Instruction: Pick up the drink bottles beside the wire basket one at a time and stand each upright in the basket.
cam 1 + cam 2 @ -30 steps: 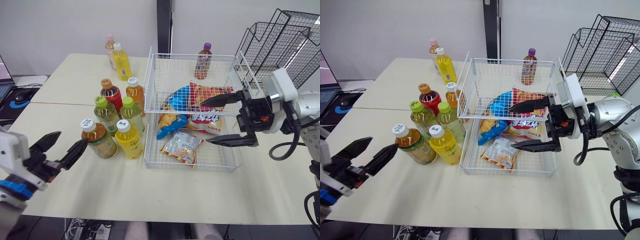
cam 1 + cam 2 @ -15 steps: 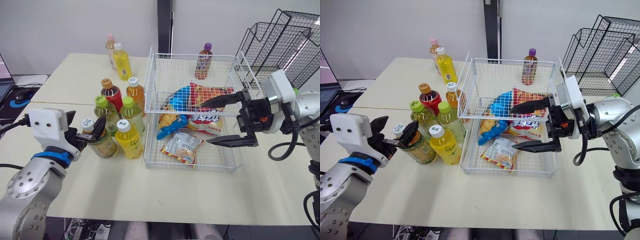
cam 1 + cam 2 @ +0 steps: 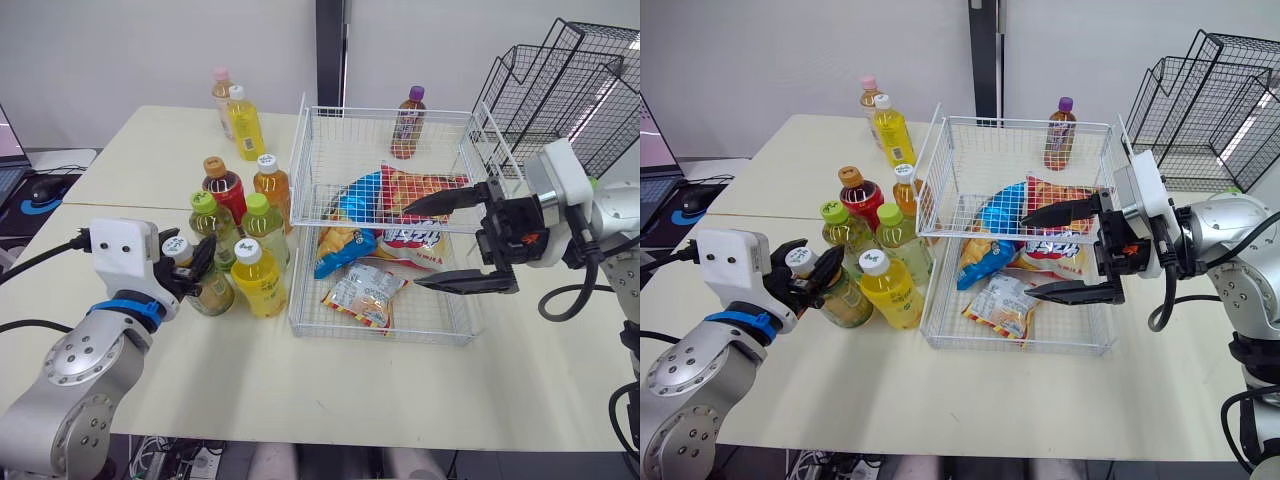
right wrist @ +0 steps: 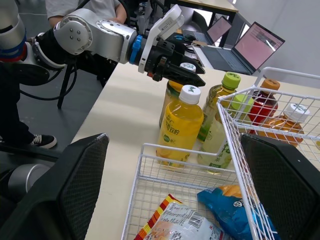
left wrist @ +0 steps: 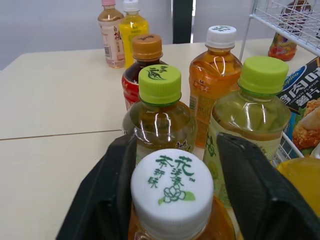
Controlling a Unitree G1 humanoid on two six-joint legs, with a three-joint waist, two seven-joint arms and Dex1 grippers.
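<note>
White-capped tea bottle [image 5: 172,190]: it stands upright on the table left of the wire basket [image 3: 330,160], the bottle of the cluster farthest from it, not yet lifted.
Left gripper [image 3: 188,268]: the jaws are closing, with one finger on each side of that bottle's cap, high up at the neck.
Risk at the grip: you are set at the cap rather than the body. If you close there, the full bottle may swing or slip out as you lift.
Yellow bottle [image 3: 258,282]: it stands just beside the tea bottle, on the basket side. Drag sideways toward the basket and you could knock it over, along with the green-capped bottle [image 3: 213,222] close behind.
Risk at the basket: snack bags [image 3: 400,235] cover much of its floor, so a bottle set on them will likely tip rather than stand.
Right gripper [image 3: 412,248]: the jaws are spread wide and hold nothing, hanging over the basket's right half. It may sit in your carry path, so watch for a clash.
Change, left: a second ago your left gripper was farther out from the basket, with nothing between its fingers; now it straddles the cap.
Change, right: the right gripper, the bottles and the basket are where they were.
</note>
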